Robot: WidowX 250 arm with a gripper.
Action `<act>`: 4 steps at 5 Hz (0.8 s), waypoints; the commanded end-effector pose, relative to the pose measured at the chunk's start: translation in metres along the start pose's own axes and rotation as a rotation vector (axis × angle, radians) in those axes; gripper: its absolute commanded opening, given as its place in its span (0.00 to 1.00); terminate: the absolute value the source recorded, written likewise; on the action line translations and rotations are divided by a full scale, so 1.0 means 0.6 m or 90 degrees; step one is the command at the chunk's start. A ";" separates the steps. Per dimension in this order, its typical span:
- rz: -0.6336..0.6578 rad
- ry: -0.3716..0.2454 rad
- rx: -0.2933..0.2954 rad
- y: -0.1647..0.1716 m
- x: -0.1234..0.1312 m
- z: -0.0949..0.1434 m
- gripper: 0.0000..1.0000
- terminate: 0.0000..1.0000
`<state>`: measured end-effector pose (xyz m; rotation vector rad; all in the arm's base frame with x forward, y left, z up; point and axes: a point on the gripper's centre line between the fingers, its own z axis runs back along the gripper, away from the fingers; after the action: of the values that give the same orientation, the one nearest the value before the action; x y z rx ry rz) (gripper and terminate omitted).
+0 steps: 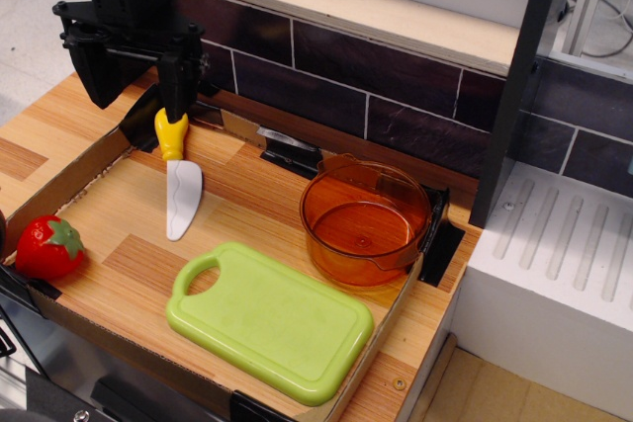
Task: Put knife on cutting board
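The knife [181,180], with a yellow handle and a white rounded blade, lies flat on the wooden tray floor, handle pointing to the back. It is left of and behind the light green cutting board [272,321], not touching it. The board lies flat at the tray's front with its handle hole to the left, and nothing is on it. My black gripper [136,96] hangs above the knife's handle end, raised off the tray. Its fingers [174,81] stand wide apart and hold nothing.
An orange transparent pot [364,219] stands right of the knife, behind the board's right end. A red toy strawberry [47,246] lies at the tray's left front. Low cardboard walls [59,185] edge the tray. A dark tiled wall [396,71] runs behind. A white block [554,274] stands at the right.
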<state>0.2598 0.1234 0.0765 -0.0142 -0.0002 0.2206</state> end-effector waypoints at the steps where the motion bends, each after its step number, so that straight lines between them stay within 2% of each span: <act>1: 0.021 -0.112 -0.034 0.016 0.036 -0.014 1.00 0.00; 2: 0.021 -0.112 -0.028 0.011 0.043 -0.031 1.00 0.00; 3: 0.025 -0.097 -0.023 0.005 0.047 -0.047 1.00 0.00; 4: 0.025 -0.105 -0.006 0.006 0.051 -0.060 1.00 0.00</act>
<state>0.2871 0.1294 0.0313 -0.0162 -0.1352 0.2609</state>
